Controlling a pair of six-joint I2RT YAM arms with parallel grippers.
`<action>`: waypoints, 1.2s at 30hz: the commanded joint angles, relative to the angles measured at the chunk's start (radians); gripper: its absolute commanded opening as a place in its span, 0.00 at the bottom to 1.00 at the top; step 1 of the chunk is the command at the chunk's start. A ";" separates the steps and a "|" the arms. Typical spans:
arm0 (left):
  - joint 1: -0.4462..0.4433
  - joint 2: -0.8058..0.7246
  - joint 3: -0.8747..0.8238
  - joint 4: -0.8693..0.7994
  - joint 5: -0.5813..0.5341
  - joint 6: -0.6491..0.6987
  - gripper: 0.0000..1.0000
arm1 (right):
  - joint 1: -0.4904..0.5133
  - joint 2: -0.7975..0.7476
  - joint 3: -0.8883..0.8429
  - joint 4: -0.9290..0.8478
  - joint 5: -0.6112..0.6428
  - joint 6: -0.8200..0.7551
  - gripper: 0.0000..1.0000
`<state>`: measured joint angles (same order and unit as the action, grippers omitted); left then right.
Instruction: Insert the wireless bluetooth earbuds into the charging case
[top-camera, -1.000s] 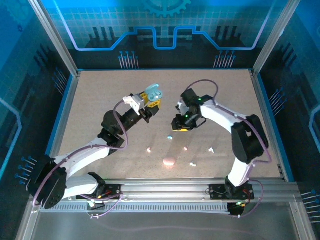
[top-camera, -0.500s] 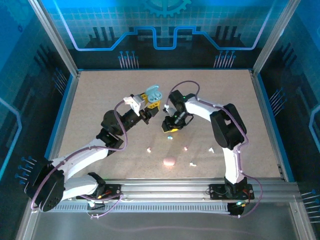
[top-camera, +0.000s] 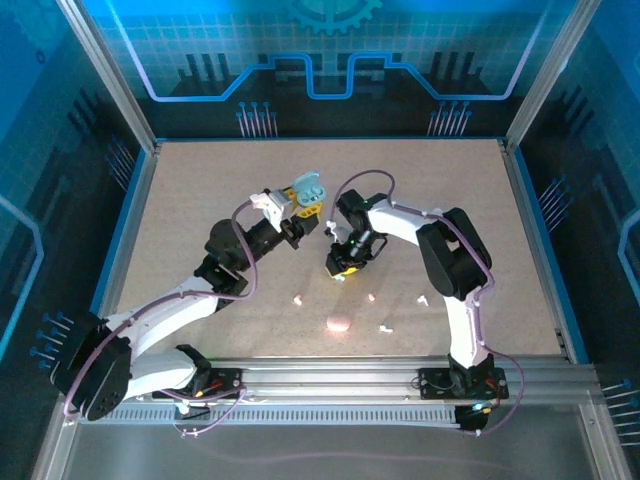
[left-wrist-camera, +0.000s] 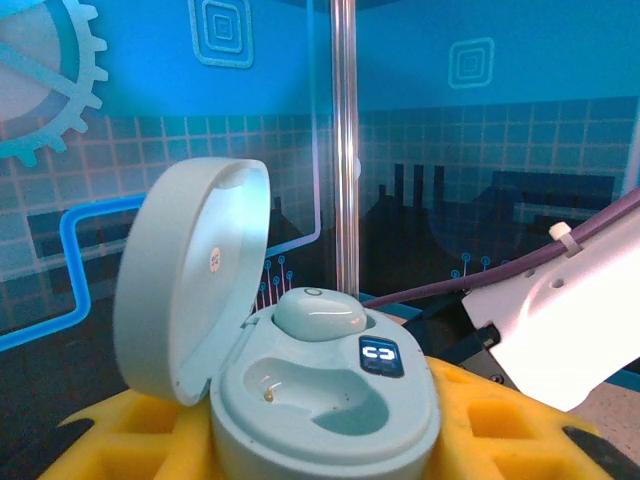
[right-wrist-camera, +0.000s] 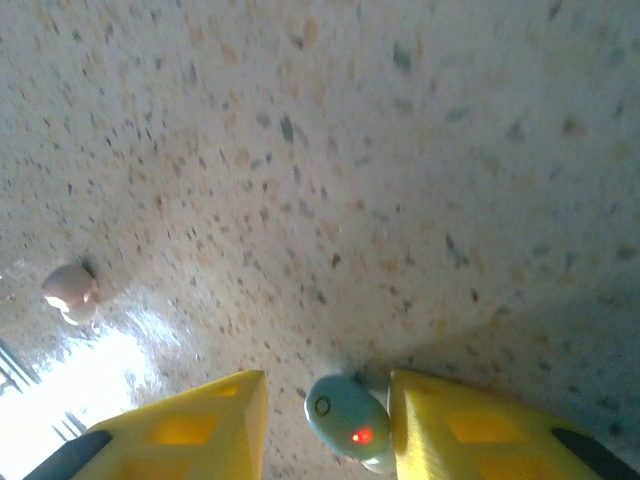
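- right tool (right-wrist-camera: 328, 405) is down at the worktop (right-wrist-camera: 400, 150), jaws apart, straddling a light blue bud (right-wrist-camera: 345, 418). the bud lies almost against one finger (right-wrist-camera: 480, 430), with a clear gap to the other. an uneven close could shove it sideways or spin it out rather than pinch it.
- the bud is tiny, smooth and rounded. a grip on its curved shell may squirt it free, either on the squeeze or on the lift.
- the fingertips look very close to the worktop. pressing lower could make them drag or jam, and closing too high could ride over the bud.
- left tool (top-camera: 298, 207) is clamped on the open case (left-wrist-camera: 320, 400) and holds it up off the worktop with the lid (left-wrist-camera: 190, 280) tipped back. one bud (left-wrist-camera: 318, 312) sits in the far socket and the near socket (left-wrist-camera: 300, 395) is empty.
- the light blue bud must arrive turned the right way for that socket. if it is picked at a chance angle it may sit proud or bounce off the rim, and the lid would not shut.
- the two arms are near each other in the top view. carrying the bud across could knock the case, tilt it in its grip or shake out the seated bud.
- a dropped bud could land among the pink bud (top-camera: 371, 297) and white bits (top-camera: 422, 299) nearby, making it harder to find and pick again.
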<state>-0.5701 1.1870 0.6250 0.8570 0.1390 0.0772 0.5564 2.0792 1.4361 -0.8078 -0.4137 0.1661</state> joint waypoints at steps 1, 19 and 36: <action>0.007 0.005 0.011 0.019 0.022 -0.010 0.36 | 0.014 -0.043 -0.024 -0.053 -0.051 -0.022 0.38; 0.008 -0.010 -0.001 0.020 0.012 -0.007 0.36 | 0.057 -0.048 0.027 -0.066 0.024 0.029 0.37; 0.007 -0.038 -0.011 0.022 -0.004 0.003 0.36 | 0.156 0.016 0.111 -0.145 0.200 0.047 0.36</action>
<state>-0.5701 1.1786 0.6250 0.8570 0.1383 0.0780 0.6952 2.0670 1.5188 -0.9054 -0.2398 0.2092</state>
